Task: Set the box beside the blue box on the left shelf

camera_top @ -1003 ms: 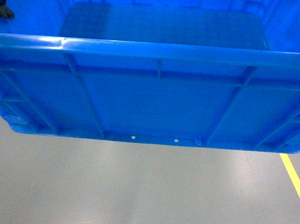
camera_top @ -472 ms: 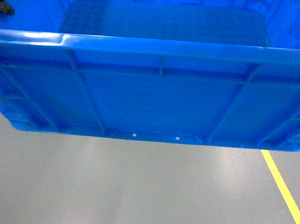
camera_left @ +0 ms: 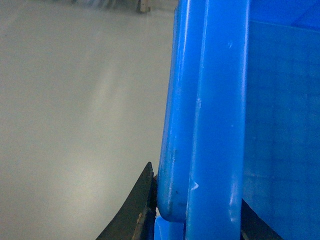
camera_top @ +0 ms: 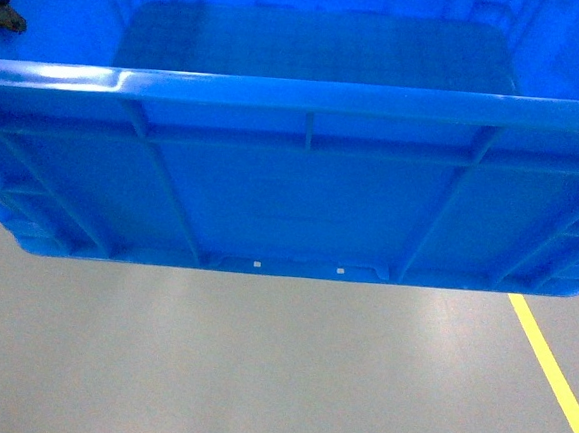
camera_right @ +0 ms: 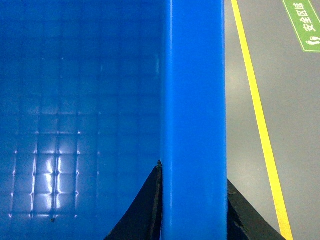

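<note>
Head view: the box [camera_top: 303, 177] fills the upper two thirds of the picture, its thick near rim running level across the frame and its ribbed near wall dropping below it. It hangs clear above the grey floor [camera_top: 257, 374], with nothing under it. Over the rim, part of its gridded inner floor shows. A yellow line [camera_top: 548, 367] on the floor runs out from under the box's right end toward the lower right corner. A dark bit of the left tool [camera_top: 0, 8] shows at the upper left edge, by the box's left end.

In the left wrist view the left tool [camera_left: 195, 220] sits astride the box's rim [camera_left: 210, 110]: one dark finger [camera_left: 132, 212] lies against the outer face and another shows just inside the wall, so it is clamped on the box. In the right wrist view the right tool [camera_right: 192, 210] grips the opposite rim [camera_right: 192, 90] the same way, with a dark finger [camera_right: 142, 210] against each side of it. Beyond that rim lie the yellow line [camera_right: 257, 115] and a green floor sign [camera_right: 305, 22] with white writing. The shelf appears in none of the views.
</note>
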You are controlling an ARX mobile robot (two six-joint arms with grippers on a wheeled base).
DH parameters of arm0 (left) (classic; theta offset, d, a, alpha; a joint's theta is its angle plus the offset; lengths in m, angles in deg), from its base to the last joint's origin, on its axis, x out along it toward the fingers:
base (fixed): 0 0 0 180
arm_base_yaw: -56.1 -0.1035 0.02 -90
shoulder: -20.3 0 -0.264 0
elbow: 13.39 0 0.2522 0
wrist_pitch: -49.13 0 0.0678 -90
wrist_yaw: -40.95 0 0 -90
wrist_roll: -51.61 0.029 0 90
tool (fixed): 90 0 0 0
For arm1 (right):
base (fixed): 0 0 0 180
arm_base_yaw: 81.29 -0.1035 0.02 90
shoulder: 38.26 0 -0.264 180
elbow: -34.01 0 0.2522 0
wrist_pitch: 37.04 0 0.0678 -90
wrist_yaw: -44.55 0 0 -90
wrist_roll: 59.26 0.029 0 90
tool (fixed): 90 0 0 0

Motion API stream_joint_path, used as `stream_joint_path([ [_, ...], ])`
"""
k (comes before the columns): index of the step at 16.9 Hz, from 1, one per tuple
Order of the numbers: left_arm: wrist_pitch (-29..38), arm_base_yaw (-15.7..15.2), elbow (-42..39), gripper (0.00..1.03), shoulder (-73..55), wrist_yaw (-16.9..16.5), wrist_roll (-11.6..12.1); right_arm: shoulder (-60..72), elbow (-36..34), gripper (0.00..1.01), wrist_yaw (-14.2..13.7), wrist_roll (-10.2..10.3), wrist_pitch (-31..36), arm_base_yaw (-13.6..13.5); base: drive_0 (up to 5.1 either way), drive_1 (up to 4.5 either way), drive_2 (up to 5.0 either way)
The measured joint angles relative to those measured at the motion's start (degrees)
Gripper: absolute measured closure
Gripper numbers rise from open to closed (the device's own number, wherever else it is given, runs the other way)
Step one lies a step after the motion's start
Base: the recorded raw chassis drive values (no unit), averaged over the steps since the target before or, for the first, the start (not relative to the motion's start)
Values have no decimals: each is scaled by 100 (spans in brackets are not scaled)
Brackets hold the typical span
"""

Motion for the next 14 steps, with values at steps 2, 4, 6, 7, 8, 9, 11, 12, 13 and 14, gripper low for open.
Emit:
stream_joint_path([
  [2, 7, 0, 0, 83, 0, 0, -2, 0, 0, 79, 0, 0, 17, 0, -169, -169, -169],
  [4, -2, 0, 0, 83, 0, -2, -2, 0, 0, 79, 0, 0, -2, 0, -169, -169, -169],
  [6, 11, 0, 0, 83, 0, -4, -4, 0, 0, 79, 0, -2, 28, 0, -169, -169, -169],
  [7, 7, 0, 0, 83, 0, -4, -4, 0, 0, 79, -4, 0, 11, 0, -169, -169, -169],
  [8, 9, 0, 0, 83, 0, -2, -2, 2, 0, 79, 0, 0, 13, 0, -169, -169, -169],
  [9, 4, 0, 0, 83, 0, 2, -2, 9, 0, 79, -2, 0, 7, 0, -169, -169, -169],
  [11, 7, 0, 0, 83, 0, 0, 0, 7, 0, 79, 0, 0, 9, 0, -169, -169, -169],
  [12, 11, 0, 0, 83, 0, 2, -2, 9, 0, 79, 0, 0, 20, 0, -169, -169, -169],
  [13, -4, 0, 0, 83, 0, -4, -4, -2, 0, 79, -2, 0, 13, 0, -169, -169, -169],
  [14, 11, 0, 0, 83, 0, 0, -4, 0, 0, 79, -2, 0, 22, 0, 0, 433, -434],
])
